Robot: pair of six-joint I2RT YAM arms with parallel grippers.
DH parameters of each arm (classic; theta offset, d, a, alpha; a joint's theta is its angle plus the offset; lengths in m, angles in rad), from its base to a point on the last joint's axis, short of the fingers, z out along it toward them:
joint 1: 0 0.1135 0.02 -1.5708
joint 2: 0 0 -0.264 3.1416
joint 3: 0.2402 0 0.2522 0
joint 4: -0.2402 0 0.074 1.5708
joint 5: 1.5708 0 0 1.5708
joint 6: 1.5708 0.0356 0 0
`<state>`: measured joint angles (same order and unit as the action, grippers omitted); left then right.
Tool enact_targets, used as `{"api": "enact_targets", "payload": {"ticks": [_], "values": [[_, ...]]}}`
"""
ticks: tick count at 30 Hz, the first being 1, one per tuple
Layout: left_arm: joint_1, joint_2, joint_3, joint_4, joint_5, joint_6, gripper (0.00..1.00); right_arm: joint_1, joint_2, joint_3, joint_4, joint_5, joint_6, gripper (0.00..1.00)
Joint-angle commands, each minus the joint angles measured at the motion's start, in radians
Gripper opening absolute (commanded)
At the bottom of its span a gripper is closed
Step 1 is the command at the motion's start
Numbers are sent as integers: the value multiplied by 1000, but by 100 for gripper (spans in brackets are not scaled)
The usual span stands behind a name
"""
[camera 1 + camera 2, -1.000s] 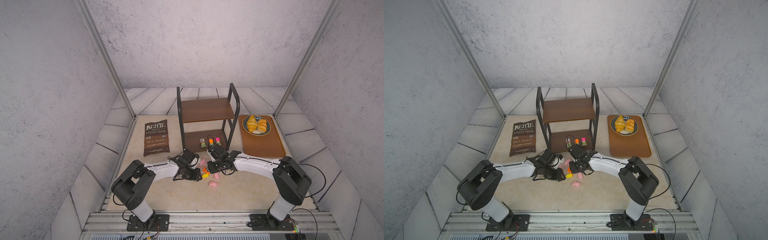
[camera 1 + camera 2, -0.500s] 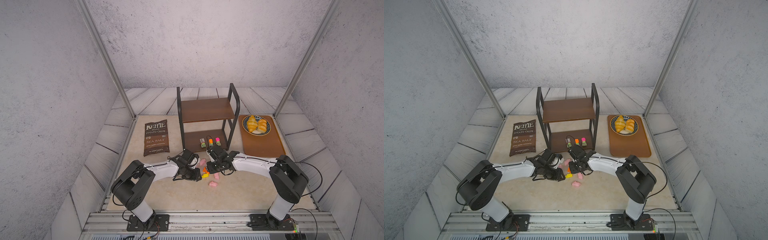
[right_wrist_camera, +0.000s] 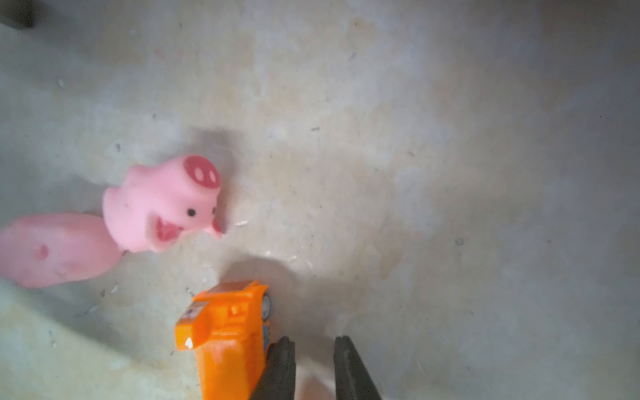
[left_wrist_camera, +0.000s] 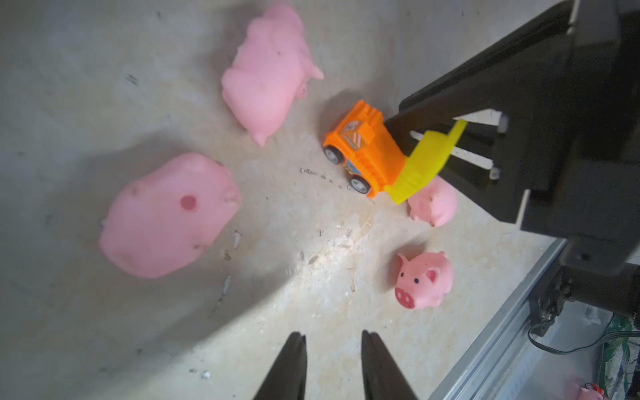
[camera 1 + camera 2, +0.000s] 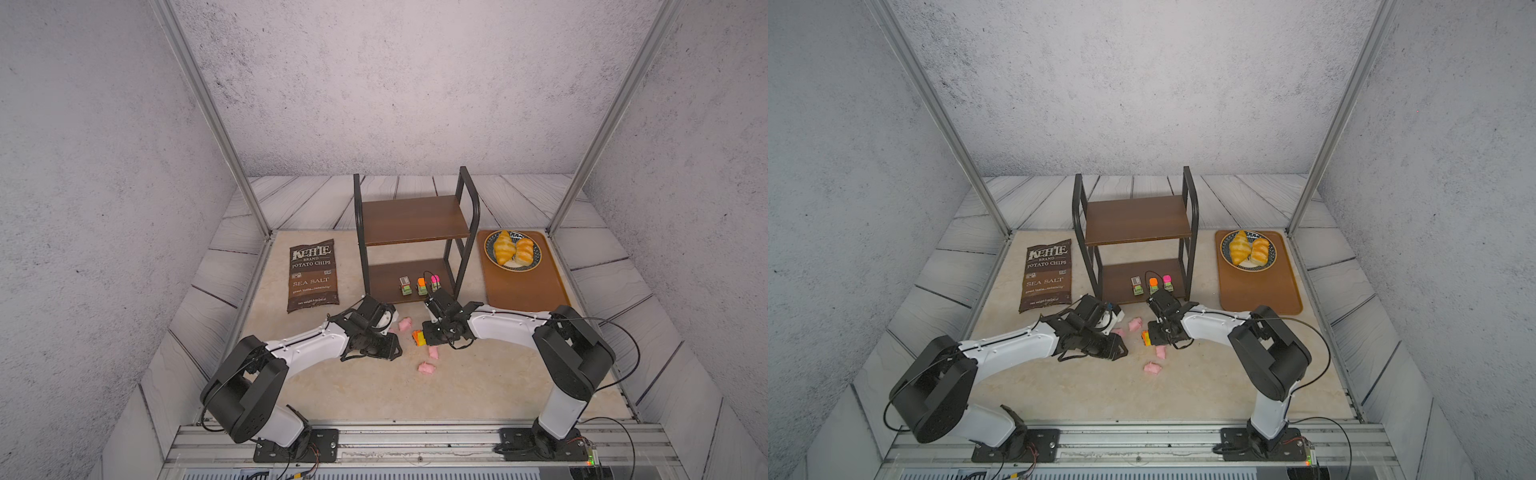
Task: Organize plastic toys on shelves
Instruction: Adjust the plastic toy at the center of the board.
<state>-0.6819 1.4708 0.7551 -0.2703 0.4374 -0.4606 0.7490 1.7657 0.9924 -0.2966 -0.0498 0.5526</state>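
Nearest the rail at the bottom of both top views, on the beige table (image 5: pixel 478 386): nearest pig (image 5: pixel 427 368), lying on its side. Just above it in frame, second pig (image 5: pixel 433 352), right under the right gripper (image 3: pixel 313 337). In the right wrist view, fingers at the bottom edge parted by a narrow gap, clamped on nothing visible. Orange truck (image 3: pixel 225 332) with a yellow tipper on the table, tight against the outer side of one finger, outside the gap.

Left of that in the top views, left gripper (image 4: pixel 332 334) low over the table. In the left wrist view, fingertips at bottom centre a slit apart, holding nothing.

Between the two grippers, below frame centre: third pig (image 5: pixel 405 323) and fourth pig (image 5: pixel 1119 331), close together on the table, the fourth partly hidden by the left arm.

Farther up, at frame centre, rack (image 5: pixel 411 220). On its lower board (image 5: pixel 382 278), toward the right front, a row of three upright trucks side by side: grey-topped truck (image 5: pixel 404 286), orange-topped truck (image 5: pixel 422 286), pink-topped truck (image 5: pixel 434 282).

Left of the rack, chip bag (image 5: pixel 312 274) flat on the table. Right of it, brown tray (image 5: pixel 528 291), with a plate (image 5: pixel 535 259) of two croissants (image 5: pixel 513 249) at its far end.
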Motion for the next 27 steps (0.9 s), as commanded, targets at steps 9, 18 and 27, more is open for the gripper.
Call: {"api": "enact_targets", "payload": {"ticks": [9,18,27], "values": [[9,9,51,-29,-69,-18,36,1,6,-6,-66,47,3,34],[18,65,164,-25,-83,-32,47,-3,-110,-39,-101,93,-25,40],[10,156,269,-31,40,72,54,-16,-227,-104,-89,64,-47,41]]}}
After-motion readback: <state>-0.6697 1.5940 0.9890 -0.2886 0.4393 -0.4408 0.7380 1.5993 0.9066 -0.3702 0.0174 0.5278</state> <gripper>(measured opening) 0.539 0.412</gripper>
